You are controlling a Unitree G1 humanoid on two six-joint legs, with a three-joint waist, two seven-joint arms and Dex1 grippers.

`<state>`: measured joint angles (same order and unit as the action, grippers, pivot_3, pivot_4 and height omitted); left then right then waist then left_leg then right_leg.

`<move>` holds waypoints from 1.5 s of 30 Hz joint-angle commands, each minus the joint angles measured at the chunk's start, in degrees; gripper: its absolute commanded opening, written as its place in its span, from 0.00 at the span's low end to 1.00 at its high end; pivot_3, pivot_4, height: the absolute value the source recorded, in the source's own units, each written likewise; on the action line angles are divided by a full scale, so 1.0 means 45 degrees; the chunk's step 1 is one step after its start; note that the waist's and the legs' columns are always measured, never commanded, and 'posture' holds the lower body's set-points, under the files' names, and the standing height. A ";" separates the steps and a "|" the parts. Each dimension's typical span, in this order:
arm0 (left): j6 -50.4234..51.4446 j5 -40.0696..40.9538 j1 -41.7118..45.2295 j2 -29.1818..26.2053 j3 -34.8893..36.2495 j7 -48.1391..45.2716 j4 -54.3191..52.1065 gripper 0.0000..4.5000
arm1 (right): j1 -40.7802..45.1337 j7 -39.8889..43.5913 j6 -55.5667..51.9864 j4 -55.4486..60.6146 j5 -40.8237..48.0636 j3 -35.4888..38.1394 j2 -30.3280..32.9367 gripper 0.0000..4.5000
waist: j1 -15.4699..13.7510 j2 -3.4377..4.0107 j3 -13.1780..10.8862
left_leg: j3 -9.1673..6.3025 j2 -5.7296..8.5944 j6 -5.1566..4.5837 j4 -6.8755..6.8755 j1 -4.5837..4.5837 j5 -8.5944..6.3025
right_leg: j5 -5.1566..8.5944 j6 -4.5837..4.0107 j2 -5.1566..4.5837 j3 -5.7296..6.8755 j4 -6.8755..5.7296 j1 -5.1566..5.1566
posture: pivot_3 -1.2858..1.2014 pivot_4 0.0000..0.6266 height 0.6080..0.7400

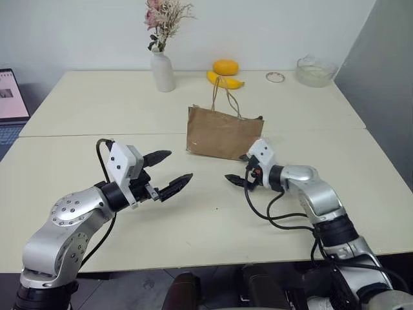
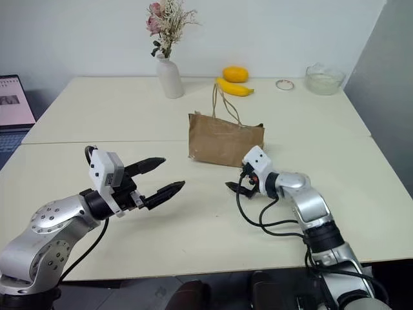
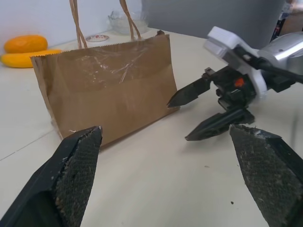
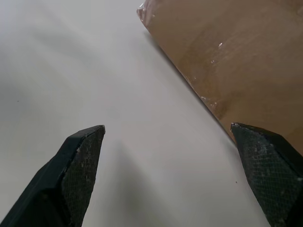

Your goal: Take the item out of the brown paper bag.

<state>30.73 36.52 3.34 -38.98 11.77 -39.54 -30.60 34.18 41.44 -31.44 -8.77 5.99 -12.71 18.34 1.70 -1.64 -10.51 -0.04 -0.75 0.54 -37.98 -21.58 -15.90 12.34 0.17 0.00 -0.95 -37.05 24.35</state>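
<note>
The small creased brown kraft paper bag (image 1: 223, 132) stands upright at the centre of the frame on the pale tabletop (image 1: 193, 219), its two thin twisted-paper loop handles (image 1: 224, 97) rising above its open mouth. The item to be taken out cannot be seen; I judge it is inside, below the rim. The bag looks light and soft, likely to slide or fold if pushed, so it wants steadying by a handle or the top edge while the other hand reaches in from above.

Just below and right of the bag, the right hand (image 1: 236, 180) hangs low over the tabletop near the bag's lower corner, fingers spread, holding nothing. At lower left, the left hand (image 1: 166, 173) is spread wide too, empty, well apart from the bag and pointing towards it.

Along the top of the frame stand a white ceramic vase of dried flowers (image 1: 162, 70), a yellow banana (image 1: 224, 81), an orange fruit (image 1: 226, 66) and a clear glass bowl (image 1: 315, 71).
</note>
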 commanded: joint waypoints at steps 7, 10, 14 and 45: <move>-0.0222 0.0124 -0.0280 -0.0029 0.0199 -0.0102 -0.0683 1.00 | 0.2092 -0.1609 0.1880 -0.3166 -0.1150 0.0328 -0.0410 0.99 | 0.0025 0.0000 0.0000 | 0.0011 0.0007 -0.0001 -0.0010 0.0014 0.0001 | -0.0005 0.0003 -0.0001 -0.0007 -0.0018 -0.0003 | 0.52 0.24 1.00; -0.0223 0.0112 -0.0325 0.0016 0.0097 -0.0107 -0.0686 1.00 | 0.2376 -0.1518 0.2253 -0.3405 -0.1125 0.0427 -0.0374 0.99 | 0.0023 0.0000 0.0000 | 0.0008 0.0004 -0.0001 -0.0007 0.0010 0.0001 | -0.0004 0.0003 0.0000 -0.0005 -0.0013 -0.0003 | 0.52 0.24 1.00; -0.0264 0.0006 -0.0177 0.0032 -0.0008 -0.0049 -0.0605 1.00 | 0.1797 -0.0706 0.1696 -0.1649 -0.0672 0.0420 0.0084 0.99 | 0.0001 0.0002 -0.0001 | -0.0003 0.0003 -0.0001 -0.0004 -0.0012 0.0001 | -0.0003 0.0003 -0.0009 0.0000 -0.0003 0.0008 | 0.52 0.24 1.00; -0.9978 -0.9102 1.6255 0.3418 -0.3849 0.1540 2.3088 0.01 | -0.4141 -0.3271 -0.0826 1.0339 0.2526 0.2132 0.0687 1.00 | -0.0134 -0.0024 0.0008 | 0.0048 0.0043 -0.0026 -0.0020 -0.0151 -0.0015 | 0.0015 0.0057 -0.0017 0.0039 0.0010 0.0119 | 0.52 0.24 1.00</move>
<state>-12.17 -3.40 74.31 -23.81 -5.93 -33.84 72.69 16.06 27.35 -35.40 34.77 16.99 -4.03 21.20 1.09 -1.75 -10.48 0.16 -0.56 0.42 -38.08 -22.38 -15.97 12.40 0.44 -0.08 -0.77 -37.05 25.01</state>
